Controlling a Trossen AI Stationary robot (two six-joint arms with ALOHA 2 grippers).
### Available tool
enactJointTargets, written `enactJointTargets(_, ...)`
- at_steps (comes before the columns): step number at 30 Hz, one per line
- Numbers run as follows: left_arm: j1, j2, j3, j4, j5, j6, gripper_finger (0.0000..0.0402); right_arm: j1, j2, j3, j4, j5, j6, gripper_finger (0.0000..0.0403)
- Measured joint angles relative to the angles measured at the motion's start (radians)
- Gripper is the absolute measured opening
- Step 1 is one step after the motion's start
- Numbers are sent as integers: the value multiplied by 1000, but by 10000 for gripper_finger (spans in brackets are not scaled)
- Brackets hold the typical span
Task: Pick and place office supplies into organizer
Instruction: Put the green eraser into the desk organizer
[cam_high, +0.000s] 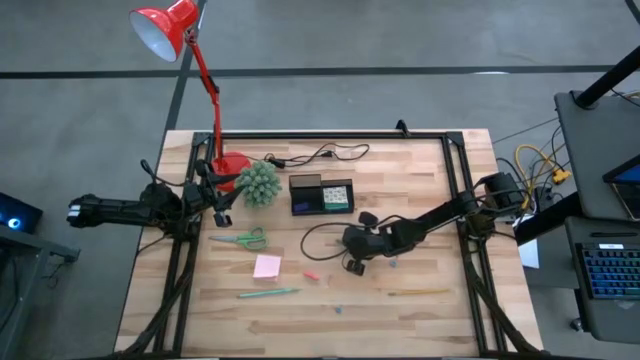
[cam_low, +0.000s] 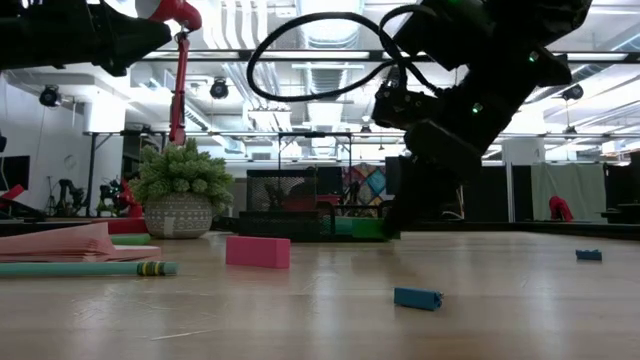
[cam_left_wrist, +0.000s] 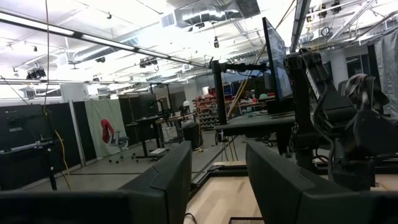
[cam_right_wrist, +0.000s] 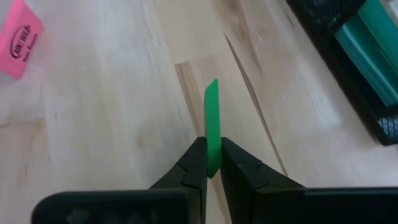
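Green flat strip (cam_right_wrist: 212, 124) pinched in right tool (cam_right_wrist: 212, 163), pointing straight ahead past fingertips.

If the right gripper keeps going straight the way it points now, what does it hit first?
The right gripper, shut on a thin green strip, points down at bare tabletop. The wood looks like first contact; the organizer sits off to one side. Depth is hard to judge.
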Motion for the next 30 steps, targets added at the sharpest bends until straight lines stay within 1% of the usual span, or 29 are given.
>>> enactJointTargets(7,0,0,0,0,0,0,139,-10,0,26,8,1,-67,28)
enactJointTargets(18,0,0,0,0,0,0,139,-61,0,27,186,0,-214,28)
enactJointTargets(24,0,0,0,0,0,0,139,-94,0,27,240,-1,-246,28)
enactJointTargets(30,0,0,0,0,0,0,139,-118,0,27,330,-1,-306,28)
